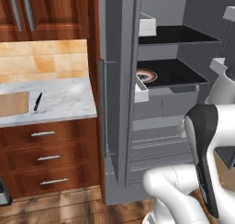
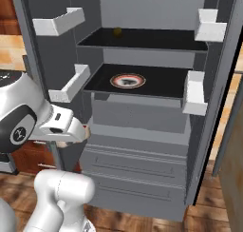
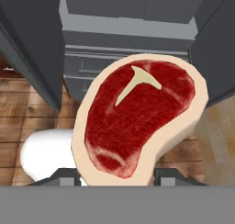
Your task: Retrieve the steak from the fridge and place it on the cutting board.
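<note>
The steak (image 3: pixel 137 117), red with a pale rim and a white bone mark, looms large in the hand view, and my gripper (image 3: pixel 117 176) is shut on its lower edge. From the right base view, the steak's pinkish edge (image 2: pixel 86 130) pokes out of my hand in front of the open fridge (image 2: pixel 142 112), below its shelves. The fridge (image 1: pixel 120 81) stands with both doors open. The tan cutting board (image 1: pixel 13 103) lies on the marble counter (image 1: pixel 64 99) at the far left, well away from the gripper.
A black knife (image 1: pixel 37 101) lies just right of the board. A red-ringed plate (image 2: pixel 127 81) sits on the fridge's middle shelf, and a small yellow item (image 2: pixel 117 32) on the shelf above. White door bins (image 2: pixel 72 83) flank the opening. Wooden drawers (image 1: pixel 43 159) sit under the counter.
</note>
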Robot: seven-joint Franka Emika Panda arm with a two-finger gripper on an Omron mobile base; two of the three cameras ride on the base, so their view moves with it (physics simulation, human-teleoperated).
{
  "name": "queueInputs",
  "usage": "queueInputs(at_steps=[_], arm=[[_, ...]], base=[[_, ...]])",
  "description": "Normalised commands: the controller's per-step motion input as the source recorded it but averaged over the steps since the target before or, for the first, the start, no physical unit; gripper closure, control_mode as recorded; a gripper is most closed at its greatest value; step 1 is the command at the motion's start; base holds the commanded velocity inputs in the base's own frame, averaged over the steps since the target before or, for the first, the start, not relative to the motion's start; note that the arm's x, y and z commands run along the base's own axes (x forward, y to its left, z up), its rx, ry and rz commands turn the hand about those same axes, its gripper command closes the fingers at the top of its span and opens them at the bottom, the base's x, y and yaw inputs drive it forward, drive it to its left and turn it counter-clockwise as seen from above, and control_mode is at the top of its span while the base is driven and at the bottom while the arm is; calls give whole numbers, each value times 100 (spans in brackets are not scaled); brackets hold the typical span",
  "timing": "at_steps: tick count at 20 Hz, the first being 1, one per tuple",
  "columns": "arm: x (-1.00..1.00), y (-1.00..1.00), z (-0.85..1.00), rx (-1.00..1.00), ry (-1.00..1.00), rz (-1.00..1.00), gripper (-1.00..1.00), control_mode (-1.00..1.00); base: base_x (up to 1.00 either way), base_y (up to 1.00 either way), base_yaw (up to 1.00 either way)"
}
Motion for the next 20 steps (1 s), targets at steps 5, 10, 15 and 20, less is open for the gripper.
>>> queueInputs(at_steps=[5,10,15,20], arm=[[0,0,0,0,0,0,100,100],[0,0,0,0,0,0,100,100],[0,0,0,0,0,0,100,100],[0,0,0,0,0,0,100,100]], base=[[-40,75,-5],[-13,90,-13],[0,91,-20],[2,66,-6]])
